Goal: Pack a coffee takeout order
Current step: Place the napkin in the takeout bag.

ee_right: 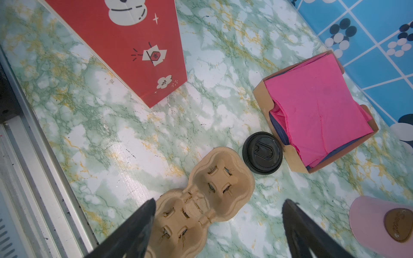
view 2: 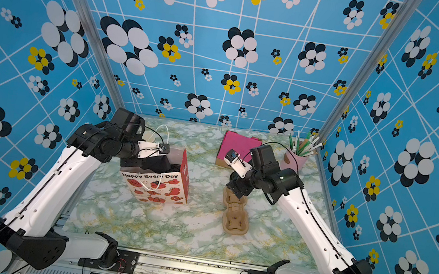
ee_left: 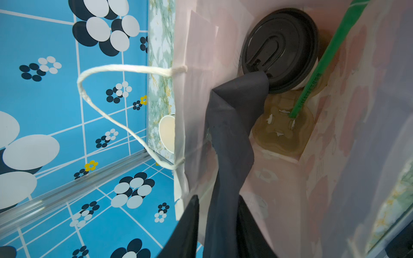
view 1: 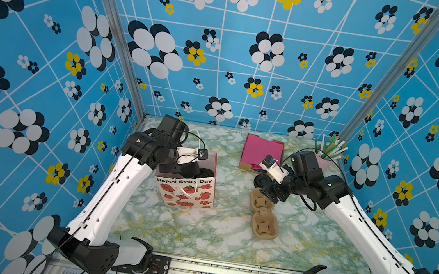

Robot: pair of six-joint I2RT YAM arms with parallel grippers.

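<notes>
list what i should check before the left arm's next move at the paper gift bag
1. Black square paper napkin inside the printed paper gift bag: ok, it hangs in, tip on the round black plastic lid.
2. Left claw pinching the napkin: cannot tell; it runs between the fingers.
3. Lid on the small white paper cup: ok.
4. Cup seated in the brown pulp carrier in the bag: ok.
5. Right claw open, empty, clear of the bag: ok.
</notes>
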